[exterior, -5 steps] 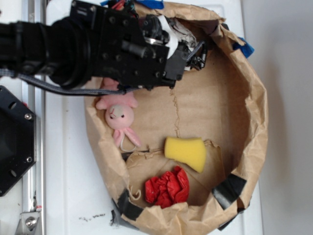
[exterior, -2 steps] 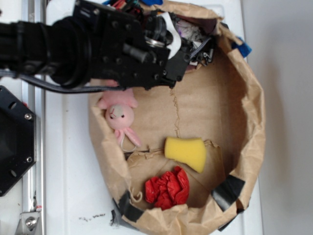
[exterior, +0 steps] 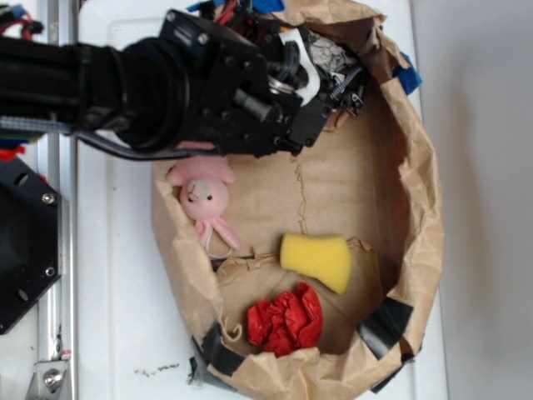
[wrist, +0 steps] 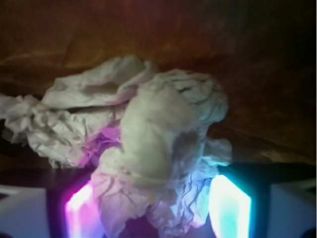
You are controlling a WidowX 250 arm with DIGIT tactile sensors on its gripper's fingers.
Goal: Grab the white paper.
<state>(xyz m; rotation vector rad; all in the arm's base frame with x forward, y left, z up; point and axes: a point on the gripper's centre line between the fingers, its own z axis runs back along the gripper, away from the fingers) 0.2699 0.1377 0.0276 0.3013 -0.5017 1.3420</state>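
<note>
The white paper (wrist: 163, 148) is a crumpled off-white wad that fills the gap between my gripper's (wrist: 156, 198) two lit fingers, touching the pink-lit one and the cyan-lit one. From outside, the gripper (exterior: 341, 83) is at the top of the brown paper basin, by its far wall. A bit of the white paper (exterior: 329, 57) shows just beyond the black fingers. The arm hides the rest of the wad. The jaws stand shut on the wad.
A pink bunny plush (exterior: 204, 196) lies at the basin's left, just under the arm. A yellow sponge (exterior: 316, 258) sits mid-floor and a red wrinkly wad (exterior: 286, 321) below it. Brown paper walls (exterior: 416, 208) ring everything, patched with black tape (exterior: 385, 325) and blue tape (exterior: 405, 73).
The arm has shifted slightly right. The white paper now shows at the fingers. The basin's right wall has pulled inward.
</note>
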